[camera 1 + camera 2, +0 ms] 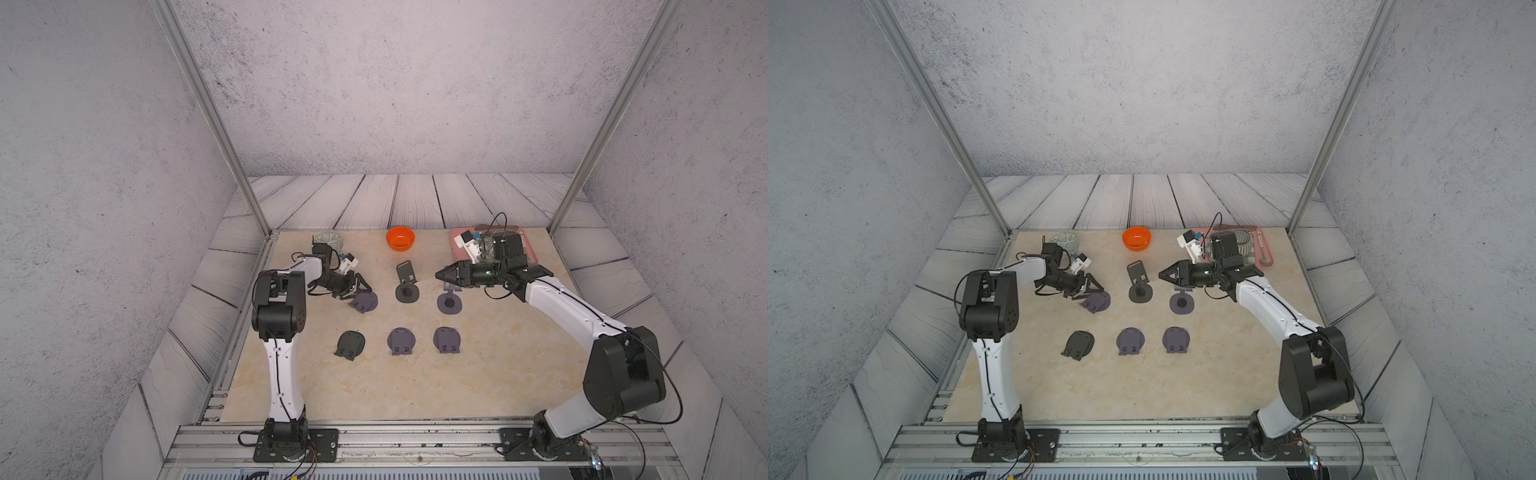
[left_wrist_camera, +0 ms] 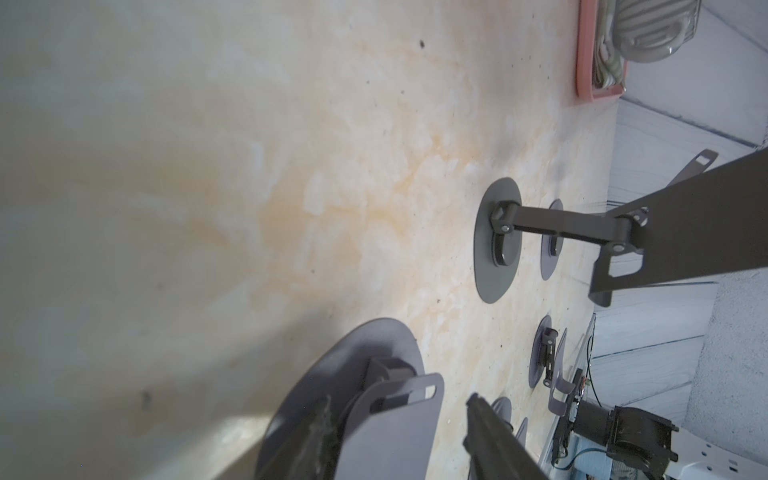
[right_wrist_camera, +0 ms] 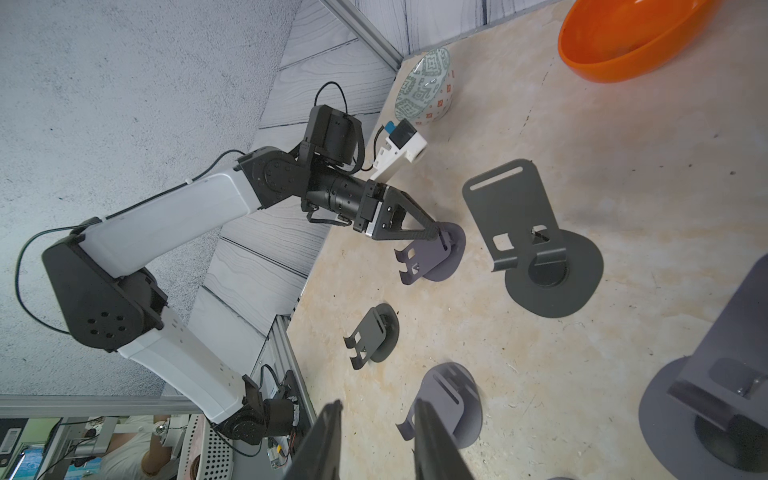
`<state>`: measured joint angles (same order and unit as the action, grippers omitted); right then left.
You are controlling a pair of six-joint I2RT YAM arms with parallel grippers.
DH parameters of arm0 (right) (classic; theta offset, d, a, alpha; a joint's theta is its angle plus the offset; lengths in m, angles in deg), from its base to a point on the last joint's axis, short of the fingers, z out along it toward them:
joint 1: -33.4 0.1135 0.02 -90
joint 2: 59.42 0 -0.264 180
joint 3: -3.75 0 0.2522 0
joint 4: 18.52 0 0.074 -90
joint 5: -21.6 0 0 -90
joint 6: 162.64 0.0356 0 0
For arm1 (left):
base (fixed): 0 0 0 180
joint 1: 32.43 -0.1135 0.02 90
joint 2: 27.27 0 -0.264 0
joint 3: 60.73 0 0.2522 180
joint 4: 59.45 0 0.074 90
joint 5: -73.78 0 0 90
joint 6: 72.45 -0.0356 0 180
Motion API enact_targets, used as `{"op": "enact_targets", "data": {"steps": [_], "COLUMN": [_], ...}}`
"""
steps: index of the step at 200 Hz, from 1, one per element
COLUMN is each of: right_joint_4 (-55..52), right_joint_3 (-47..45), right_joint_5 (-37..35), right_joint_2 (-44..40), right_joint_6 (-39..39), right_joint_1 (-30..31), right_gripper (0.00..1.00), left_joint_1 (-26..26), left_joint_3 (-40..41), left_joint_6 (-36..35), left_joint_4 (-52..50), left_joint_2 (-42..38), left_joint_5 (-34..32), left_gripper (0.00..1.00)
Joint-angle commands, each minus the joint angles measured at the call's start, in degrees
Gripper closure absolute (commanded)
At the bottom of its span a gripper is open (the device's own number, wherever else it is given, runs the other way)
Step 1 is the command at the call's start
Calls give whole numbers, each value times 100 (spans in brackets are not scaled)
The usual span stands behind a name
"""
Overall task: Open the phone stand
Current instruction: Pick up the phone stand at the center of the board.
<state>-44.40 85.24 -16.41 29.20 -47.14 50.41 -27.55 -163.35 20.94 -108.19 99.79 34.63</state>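
Note:
Six phone stands lie in two rows on the table. My left gripper (image 1: 360,289) is low over the back left grey stand (image 1: 365,302). Its fingers straddle the stand's slightly raised plate (image 2: 390,428): one finger (image 2: 316,432) sits between plate and round base, the other (image 2: 490,436) stands off with a gap, so it is open. In the back middle a dark stand (image 1: 406,284) is unfolded upright. My right gripper (image 1: 439,274) hovers open and empty, fingers close together, above the unfolded back right stand (image 1: 449,302).
Three folded stands (image 1: 350,344) (image 1: 401,340) (image 1: 446,340) lie in the front row. An orange bowl (image 1: 400,238) and a patterned bowl (image 1: 328,240) sit at the back edge. A pink tray (image 2: 585,54) with dishes is at the back right, under my right arm.

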Motion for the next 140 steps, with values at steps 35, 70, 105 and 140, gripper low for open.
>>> {"op": "enact_targets", "data": {"steps": [35, 70, 105, 140], "right_joint_4": [96, 121, 135, 153], "right_joint_3": [30, -15, -57, -91], "right_joint_5": [118, 94, 90, 89], "right_joint_2": [24, -18, -81, -126], "right_joint_6": [65, 87, 96, 121], "right_joint_1": [-19, -23, -20, -26], "right_gripper": [67, 67, 67, 68], "left_joint_1": [185, 226, 280, 281], "left_joint_3": [-110, -88, -50, 98], "left_joint_6": [-129, -162, -174, -50], "left_joint_4": [-704, -820, -848, -694], "left_joint_2": [274, 290, 250, 38], "left_joint_5": [-293, -406, -504, -471], "left_gripper": [62, 76, 100, 100]}}
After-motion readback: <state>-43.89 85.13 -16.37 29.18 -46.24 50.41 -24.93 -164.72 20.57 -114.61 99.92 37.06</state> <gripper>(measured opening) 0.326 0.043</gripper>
